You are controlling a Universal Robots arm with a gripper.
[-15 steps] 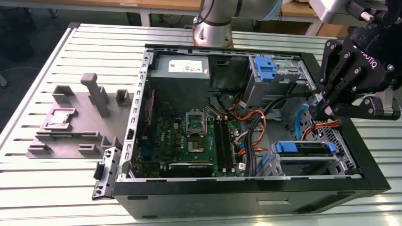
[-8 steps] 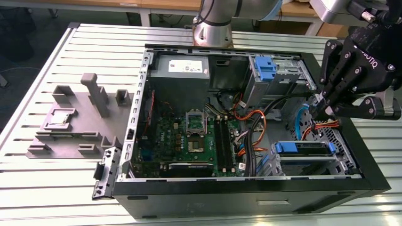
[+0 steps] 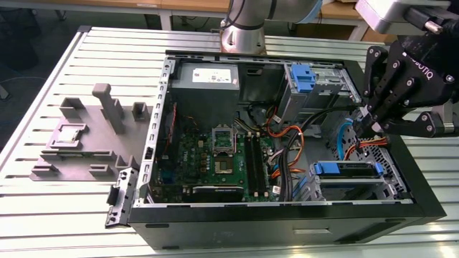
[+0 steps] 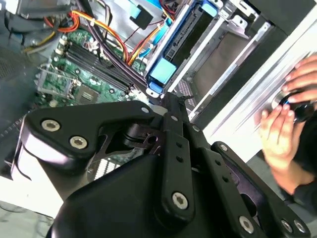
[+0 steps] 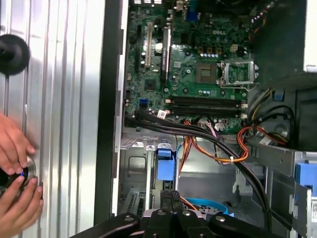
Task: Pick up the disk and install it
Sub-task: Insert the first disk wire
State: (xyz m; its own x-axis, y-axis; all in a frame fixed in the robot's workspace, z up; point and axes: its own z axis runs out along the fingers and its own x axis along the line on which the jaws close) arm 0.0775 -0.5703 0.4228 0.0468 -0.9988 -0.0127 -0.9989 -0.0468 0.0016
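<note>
The gripper (image 3: 371, 128) hung over the drive cage (image 3: 380, 185), fingers pressed together and empty, near the disk (image 3: 345, 169). Going lower risked snagging the orange cables (image 5: 214, 154) nearby.

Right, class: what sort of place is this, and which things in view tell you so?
Probably a robotics lab bench for computer assembly: an open desktop computer case lies on a slotted metal table, a robot gripper hangs over it, and a grey fixture block sits beside it.
</note>
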